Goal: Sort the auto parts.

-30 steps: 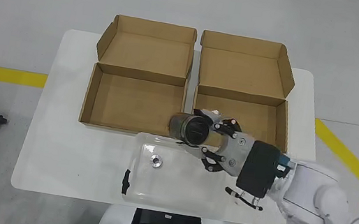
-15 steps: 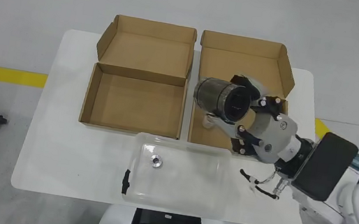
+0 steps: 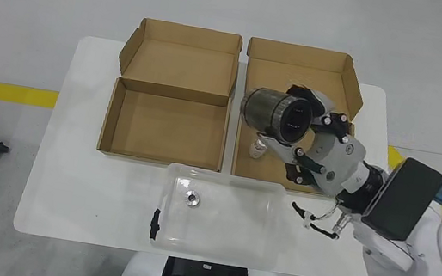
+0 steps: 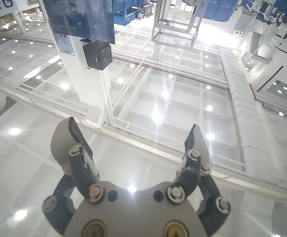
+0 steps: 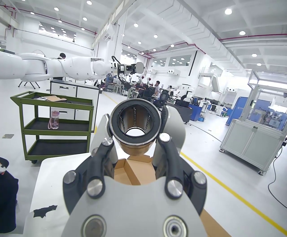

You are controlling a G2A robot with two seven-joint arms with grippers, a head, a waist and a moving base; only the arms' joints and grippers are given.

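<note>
My right gripper (image 3: pixel 286 121) is shut on a dark metal cylindrical sleeve (image 3: pixel 274 114), held in the air above the right cardboard box (image 3: pixel 345 153). In the right wrist view the sleeve (image 5: pixel 136 125) is a hollow bearing with a black rim, clamped between the two fingers (image 5: pixel 172 125), with the box (image 5: pixel 134 168) below. A small silvery part (image 3: pixel 258 148) lies in the right box, and another small metal part (image 3: pixel 190 198) sits in the clear plastic tray (image 3: pixel 262 236) at the table's front. My left gripper (image 4: pixel 134 134) is open, empty and pointed up at the ceiling.
The left cardboard box (image 3: pixel 115 126) stands open beside the right one, both with lids folded back. The white table (image 3: pixel 67 175) has bare surface left of the tray. A green cart (image 5: pixel 18 112) stands on the floor beyond the table.
My right gripper lifted the sleeve from the tray's back edge up and over the right box, then nudged slightly farther back. The small silvery part in the right box has come into sight.
</note>
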